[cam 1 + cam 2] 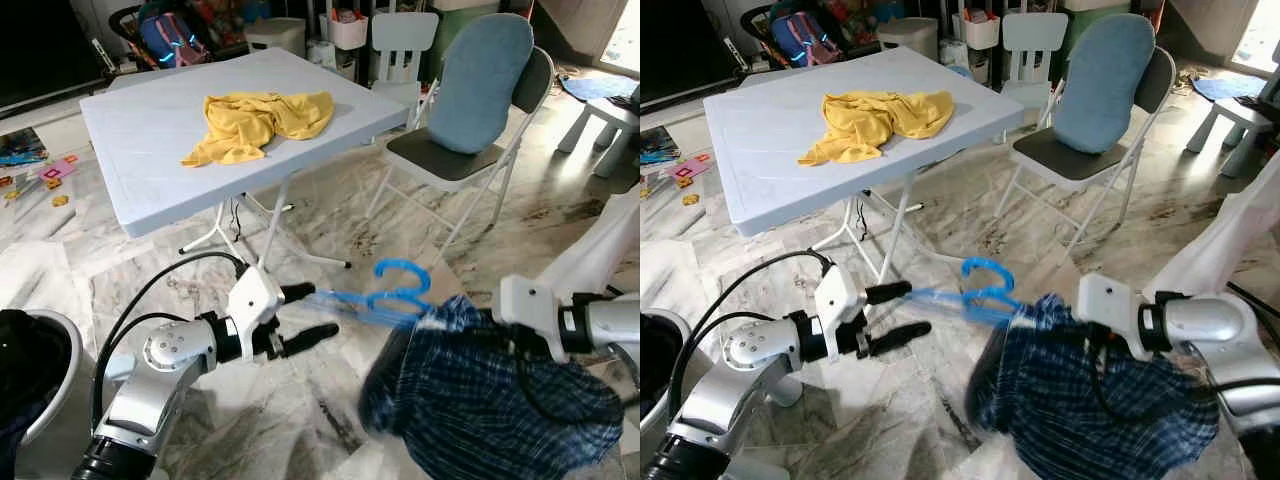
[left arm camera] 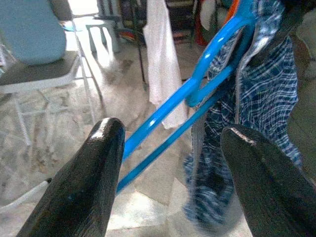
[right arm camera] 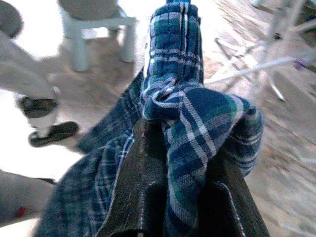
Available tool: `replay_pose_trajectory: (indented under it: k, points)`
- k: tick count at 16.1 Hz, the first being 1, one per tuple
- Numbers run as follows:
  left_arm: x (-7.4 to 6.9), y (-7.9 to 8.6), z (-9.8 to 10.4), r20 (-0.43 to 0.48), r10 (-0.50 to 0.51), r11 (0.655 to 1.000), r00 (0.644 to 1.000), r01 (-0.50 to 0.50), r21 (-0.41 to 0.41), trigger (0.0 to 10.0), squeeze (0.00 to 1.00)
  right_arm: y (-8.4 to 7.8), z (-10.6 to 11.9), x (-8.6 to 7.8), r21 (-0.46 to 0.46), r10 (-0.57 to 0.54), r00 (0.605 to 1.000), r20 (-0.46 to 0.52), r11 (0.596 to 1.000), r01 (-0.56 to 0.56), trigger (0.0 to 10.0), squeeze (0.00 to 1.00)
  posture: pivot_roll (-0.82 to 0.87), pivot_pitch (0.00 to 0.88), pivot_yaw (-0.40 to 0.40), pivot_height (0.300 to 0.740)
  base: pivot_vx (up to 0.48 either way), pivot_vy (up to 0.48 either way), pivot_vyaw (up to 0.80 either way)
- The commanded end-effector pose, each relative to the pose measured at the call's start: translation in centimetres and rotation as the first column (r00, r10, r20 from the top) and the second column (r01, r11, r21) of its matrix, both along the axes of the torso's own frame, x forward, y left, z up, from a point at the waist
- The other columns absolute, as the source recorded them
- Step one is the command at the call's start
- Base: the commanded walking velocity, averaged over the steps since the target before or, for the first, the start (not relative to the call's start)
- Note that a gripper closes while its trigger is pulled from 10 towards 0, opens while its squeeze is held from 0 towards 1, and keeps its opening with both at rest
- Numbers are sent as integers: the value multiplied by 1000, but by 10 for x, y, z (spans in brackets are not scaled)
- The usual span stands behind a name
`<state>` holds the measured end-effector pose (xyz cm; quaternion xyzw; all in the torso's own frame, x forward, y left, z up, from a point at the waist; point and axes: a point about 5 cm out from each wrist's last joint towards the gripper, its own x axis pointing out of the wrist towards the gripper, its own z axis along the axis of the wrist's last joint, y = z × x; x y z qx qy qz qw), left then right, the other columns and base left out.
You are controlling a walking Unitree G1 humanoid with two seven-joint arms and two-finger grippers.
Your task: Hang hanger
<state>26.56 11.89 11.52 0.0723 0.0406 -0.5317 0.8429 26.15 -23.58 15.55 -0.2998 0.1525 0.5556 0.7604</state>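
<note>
At far left a white basket [image 1: 52,345] holds dark cloth. The left gripper [image 1: 305,315] hangs spread wide, its fingers either side of the blue hanger [image 1: 385,295], which is threaded into the blue plaid shirt [image 1: 480,400] above the marble floor [image 1: 330,250]. The right gripper [image 3: 173,163] is clamped on that shirt's bunched cloth.

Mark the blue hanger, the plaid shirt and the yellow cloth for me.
blue hanger [image 1: 402,271]: left eye view, on its hook loop.
plaid shirt [image 1: 470,400]: left eye view, middle of the bunched fabric.
yellow cloth [image 1: 255,120]: left eye view, centre of the heap.
</note>
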Motion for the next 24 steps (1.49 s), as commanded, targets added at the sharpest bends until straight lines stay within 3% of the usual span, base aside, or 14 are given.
replay_pose_trajectory:
  k: [1,3,4,6,7,8,9,12,18,19,20,22,23,24]
  points:
    - [0,2,-3,-4,-16,1000,1000,16,20,10000,1000,7,15,-4,28,88,996,12,996,-88,10000,0,-252,0,35,740,0,0,0]
    - [2,2,-3,13,-19,999,1000,18,28,10000,1000,7,18,-5,34,110,994,7,993,-110,10000,0,-252,0,34,740,0,0,0]
    - [2,0,-3,-1,-50,999,999,50,18,10000,0,8,22,-6,42,130,991,1,991,-130,10000,0,-253,0,32,740,0,0,0]
    - [8,-5,-3,-3,-99,995,995,99,23,10000,0,9,27,-8,44,173,985,-14,984,-172,10000,0,-257,0,33,740,0,0,0]
    - [10,-6,-2,1,-111,994,994,110,27,8314,0,10,27,-9,43,182,983,-20,982,-181,10000,0,-257,0,33,740,0,0,0]
    - [12,-8,-1,0,-129,991,992,129,31,2863,0,10,28,-10,41,190,982,-22,981,-189,10000,0,-258,0,33,740,0,0,0]
    - [14,-9,0,4,-151,988,988,151,39,0,0,12,27,-10,39,194,981,-18,980,-193,10000,0,-257,0,33,740,0,0,0]
    - [18,-13,-1,-16,-240,968,971,240,73,0,0,20,29,-4,30,208,978,26,978,-208,10000,0,-256,0,34,740,0,0,0]
    - [30,-12,5,48,-299,941,953,287,178,0,0,28,30,10,-45,223,965,137,975,-219,10000,0,-252,0,32,740,0,0,0]
    - [32,-12,6,71,-309,933,949,287,217,1647,0,29,30,13,-45,216,964,157,976,-212,10000,0,-251,0,30,740,0,0,0]
    - [36,-12,8,99,-295,934,950,265,239,10000,0,30,31,17,-56,202,958,201,979,-195,10000,0,-252,0,30,740,0,0,0]
    - [43,-12,11,102,-237,956,966,214,198,10000,0,31,32,21,-42,182,955,232,983,-178,10000,0,-253,0,30,740,0,0,0]
    - [43,-11,9,111,-245,951,963,216,222,10000,1000,30,32,22,-51,181,954,240,983,-174,10000,0,-254,0,30,740,0,0,0]
    - [43,-10,7,125,-255,943,959,217,254,10000,1000,29,32,23,-61,179,952,248,984,-170,10000,0,-255,0,31,740,0,0,0]
